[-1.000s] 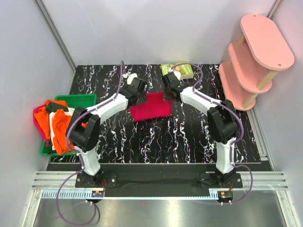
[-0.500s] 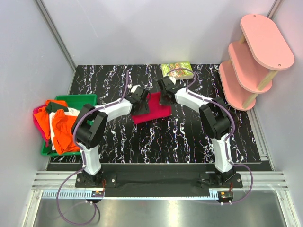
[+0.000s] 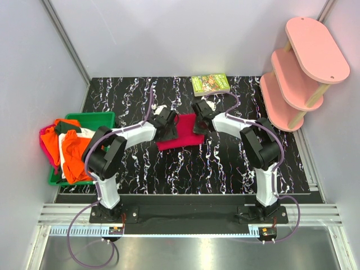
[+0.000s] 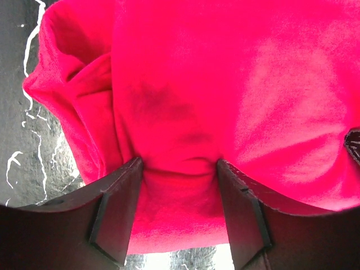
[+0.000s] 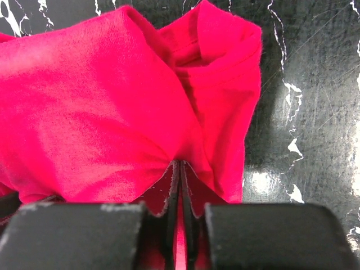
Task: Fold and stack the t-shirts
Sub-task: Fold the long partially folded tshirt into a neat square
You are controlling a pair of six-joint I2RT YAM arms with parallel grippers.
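Observation:
A crimson-red t-shirt [image 3: 183,138] lies folded into a small rectangle at the middle of the black marbled table. My left gripper [image 3: 170,128] is at its left edge. In the left wrist view that gripper [image 4: 179,163] stands open, with its fingers pressed down on the red cloth [image 4: 225,84] that bulges between them. My right gripper [image 3: 198,122] is at the shirt's right edge. In the right wrist view it [image 5: 180,163] is shut on a thin fold of the t-shirt [image 5: 84,101]. Orange [image 3: 73,149], white and pink t-shirts lie heaped at the left.
A green bin [image 3: 93,118] at the table's left edge holds the heap of shirts. A small green-covered book [image 3: 211,83] lies at the back of the table. A pink three-tier shelf [image 3: 304,67] stands at the right rear. Grey walls close in the sides.
Both grippers have moved from the shirt's far edge toward the near side, over the red shirt. The shirt has shifted a little toward the near side.

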